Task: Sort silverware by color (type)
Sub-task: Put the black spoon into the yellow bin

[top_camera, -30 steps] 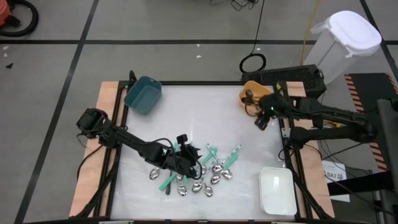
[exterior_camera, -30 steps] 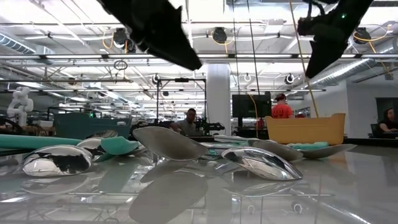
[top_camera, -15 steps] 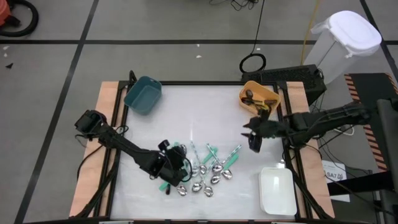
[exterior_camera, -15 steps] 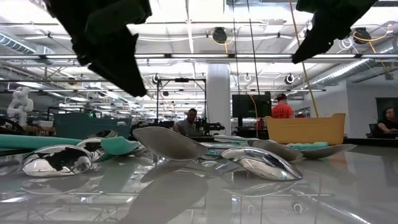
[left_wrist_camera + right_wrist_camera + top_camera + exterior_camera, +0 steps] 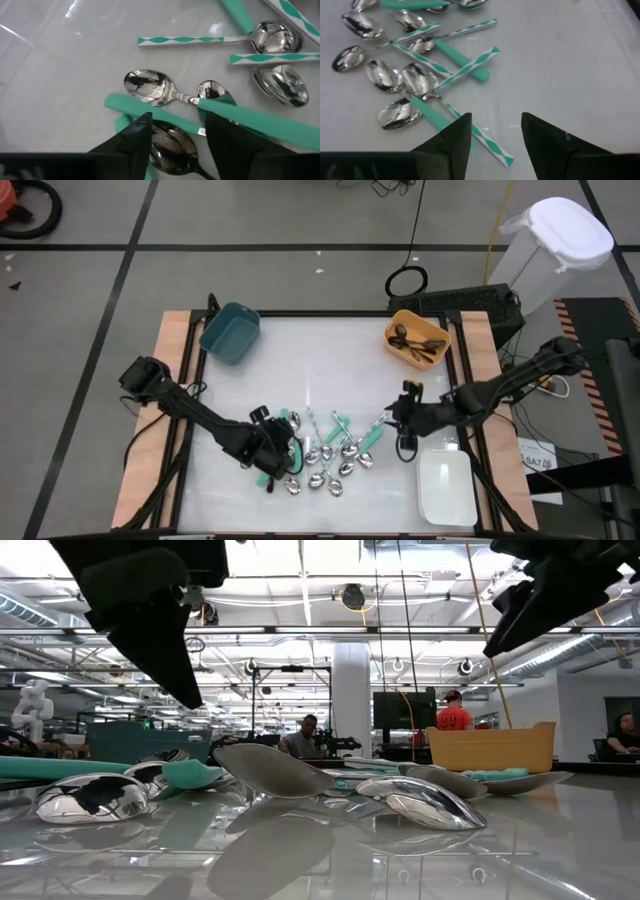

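Note:
The silverware (image 5: 330, 452) lies in a loose pile near the table's front middle: shiny spoons, some with plain teal handles, some with teal-and-white patterned ones. My left gripper (image 5: 274, 450) hangs open over the pile's left end. In the left wrist view its fingers (image 5: 142, 137) stand either side of a dark spoon bowl (image 5: 172, 145) crossed by a teal handle (image 5: 150, 112). In the low view it (image 5: 165, 650) hangs clear above the spoons (image 5: 270, 770). My right gripper (image 5: 403, 430) is open just right of the pile, above a patterned handle (image 5: 490, 145).
A teal bin (image 5: 230, 332) stands at the far left. An orange bin (image 5: 417, 340) at the far right holds dark utensils. A white bin (image 5: 445, 485) sits at the near right, close to my right gripper. Bare table lies between the pile and the far bins.
My right gripper has swung from beside the orange bin toward the table's near edge and down, arriving at the pile's right side. My left gripper has shifted a little toward the table's left and near edges over the pile and has turned about its wrist.

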{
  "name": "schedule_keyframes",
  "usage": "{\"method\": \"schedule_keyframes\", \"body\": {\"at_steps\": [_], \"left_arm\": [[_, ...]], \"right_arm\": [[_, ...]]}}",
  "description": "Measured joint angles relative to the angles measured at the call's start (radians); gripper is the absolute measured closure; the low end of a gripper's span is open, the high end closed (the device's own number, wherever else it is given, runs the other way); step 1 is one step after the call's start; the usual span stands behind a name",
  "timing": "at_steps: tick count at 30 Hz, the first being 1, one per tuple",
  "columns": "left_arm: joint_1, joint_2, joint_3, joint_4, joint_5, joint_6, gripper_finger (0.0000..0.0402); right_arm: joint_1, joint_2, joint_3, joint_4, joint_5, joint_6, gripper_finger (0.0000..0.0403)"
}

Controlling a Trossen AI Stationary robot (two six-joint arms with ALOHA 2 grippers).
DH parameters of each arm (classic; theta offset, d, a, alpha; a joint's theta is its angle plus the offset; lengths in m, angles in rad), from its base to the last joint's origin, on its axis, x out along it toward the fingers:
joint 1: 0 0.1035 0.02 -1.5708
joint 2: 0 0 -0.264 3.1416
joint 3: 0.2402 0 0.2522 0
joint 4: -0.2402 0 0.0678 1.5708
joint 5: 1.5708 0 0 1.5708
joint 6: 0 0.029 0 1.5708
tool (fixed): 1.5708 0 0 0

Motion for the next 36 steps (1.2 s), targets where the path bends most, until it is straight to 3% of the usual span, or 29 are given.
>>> {"method": "schedule_keyframes", "body": {"at_steps": [4,8,20,25,36], "left_arm": [[0.018,-0.034,-0.001,-0.061,0.019,0.069,0.0170],[0.063,-0.066,-0.001,-0.060,0.109,0.208,0.0140],[0.183,-0.068,0.000,-0.063,0.278,0.656,0.0135],[0.226,-0.068,0.000,-0.066,0.364,0.717,0.0135],[0.263,-0.053,-0.001,-0.088,0.427,0.752,0.0135]], "right_arm": [[0.043,0.044,0.000,0.044,0.003,-0.009,0.0234],[0.079,0.081,0.000,0.084,0.002,-0.049,0.0234],[0.118,0.114,0.000,0.118,-0.001,-0.110,0.0234],[0.118,0.114,0.000,0.118,-0.001,-0.135,0.0234],[0.118,0.114,0.000,0.118,-0.001,-0.159,0.0234]]}}
